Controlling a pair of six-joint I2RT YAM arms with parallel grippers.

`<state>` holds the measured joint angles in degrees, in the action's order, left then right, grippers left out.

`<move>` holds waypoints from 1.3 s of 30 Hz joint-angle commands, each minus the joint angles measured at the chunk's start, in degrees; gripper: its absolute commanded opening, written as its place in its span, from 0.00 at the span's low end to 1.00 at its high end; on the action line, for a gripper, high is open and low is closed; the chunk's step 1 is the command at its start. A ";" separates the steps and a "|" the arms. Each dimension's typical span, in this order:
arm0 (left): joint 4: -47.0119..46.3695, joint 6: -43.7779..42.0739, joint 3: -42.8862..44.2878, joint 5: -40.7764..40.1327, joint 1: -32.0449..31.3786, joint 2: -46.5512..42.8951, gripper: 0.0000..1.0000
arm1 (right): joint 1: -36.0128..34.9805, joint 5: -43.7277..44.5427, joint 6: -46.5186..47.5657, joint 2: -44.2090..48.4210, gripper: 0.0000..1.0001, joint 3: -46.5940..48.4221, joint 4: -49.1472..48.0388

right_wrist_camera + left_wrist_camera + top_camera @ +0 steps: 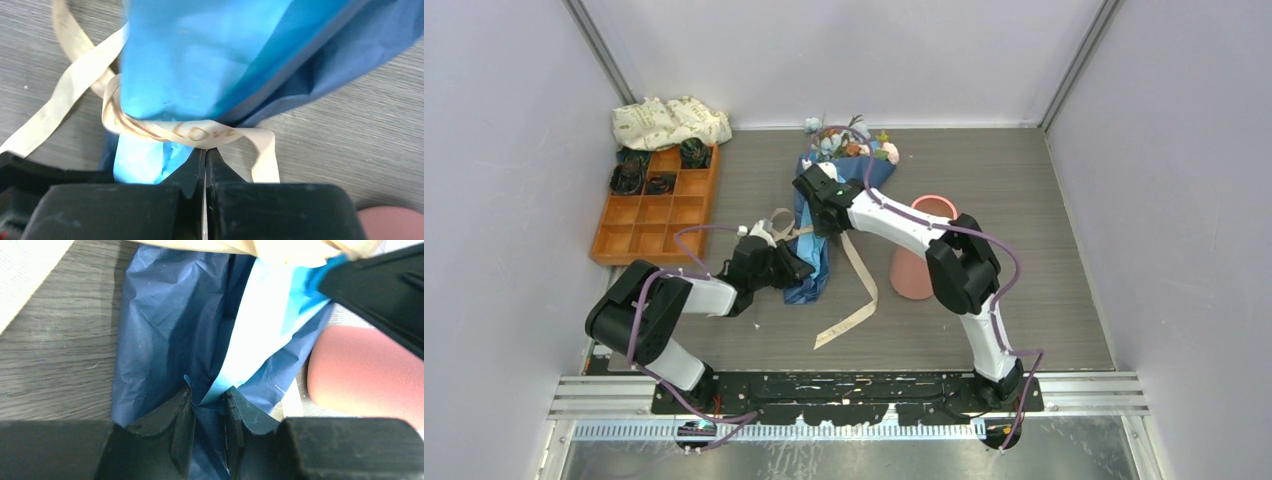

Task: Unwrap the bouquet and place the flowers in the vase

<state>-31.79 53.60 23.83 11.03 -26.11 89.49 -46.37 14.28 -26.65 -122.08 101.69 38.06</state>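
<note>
**A:** Where does the bouquet [814, 262] lie?

**B:** Flat on the table [1024, 220] between the two arms, with the flowers [856, 146] toward the far wall and the narrow tail toward the bases. The vase [916, 262] stands upright just to its right, apart from the wrap.

**A:** And the claws?

**B:** The left gripper [208, 400] pinches a fold of the paper wrap [165, 330] at the tail end, with dark and light blue sheets caught between its fingers. The right gripper [205, 152] is clamped tight, and the beige ribbon [197, 132] looks nipped at its tips where the band circles the cone.

**A:** How will it handle?

**B:** I'd expect it to be light and limp. The paper is thin and creased, so it should crumple or tear rather than resist. The ribbon is soft and flat, and probably slips unless it is gripped squarely across its width. The stems inside are hidden, but I'd guess they are stiffer than the rest.

**A:** So where should it be held?

**B:** The tail fold anchors the bundle and the ribbon band can be drawn off. After that I'd grasp the stems low down, not the blooms.
</note>
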 commanded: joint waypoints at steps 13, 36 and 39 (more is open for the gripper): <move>11.07 -2.94 -2.50 -3.40 0.27 3.38 0.30 | 1.01 9.16 5.82 14.55 0.01 11.22 5.23; 11.14 -2.72 -2.33 -2.77 0.27 3.08 0.30 | 1.33 27.81 18.83 36.28 0.05 24.47 3.52; 11.14 -2.63 -2.30 -2.58 0.27 3.08 0.30 | 1.33 34.56 21.12 37.39 0.06 24.17 2.23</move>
<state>-32.53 53.60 23.88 11.16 -26.06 89.93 -45.25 39.03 -10.02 -85.93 125.23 44.82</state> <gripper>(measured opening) 0.295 0.053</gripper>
